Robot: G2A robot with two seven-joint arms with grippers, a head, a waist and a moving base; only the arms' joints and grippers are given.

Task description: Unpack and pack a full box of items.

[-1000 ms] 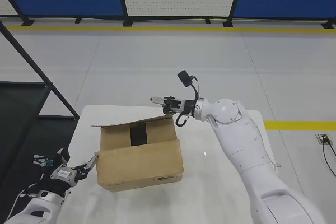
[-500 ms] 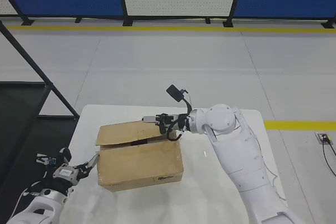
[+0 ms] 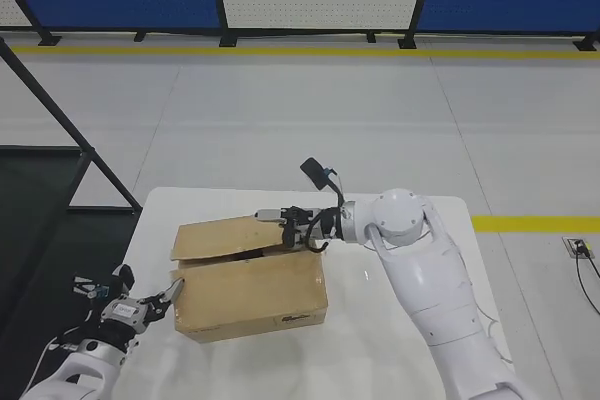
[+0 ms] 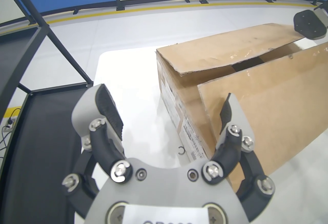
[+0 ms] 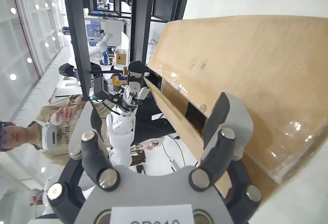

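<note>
A brown cardboard box (image 3: 250, 290) stands in the middle of the white table (image 3: 400, 330). Its far flap (image 3: 230, 237) lies folded down over the top, leaving a narrow dark gap (image 3: 242, 257) beside the near flap. My right gripper (image 3: 268, 214) is open above the far flap's right end, with one finger (image 5: 223, 117) resting on the cardboard (image 5: 243, 55). My left gripper (image 3: 170, 292) is open at the middle of the box's left side. In the left wrist view its gripper (image 4: 166, 107) has one finger (image 4: 228, 112) against the near flap (image 4: 261, 112). The contents are hidden.
A black metal rack (image 3: 30, 230) stands off the table's left edge, close to my left arm. Bare table surface lies to the right of the box and in front of it. A yellow floor line (image 3: 540, 223) runs beyond the right edge.
My right gripper swung down and left, pushing the far flap from upright to flat over the box; it has barely moved in the last half second. My left gripper shifted slightly nearer.
</note>
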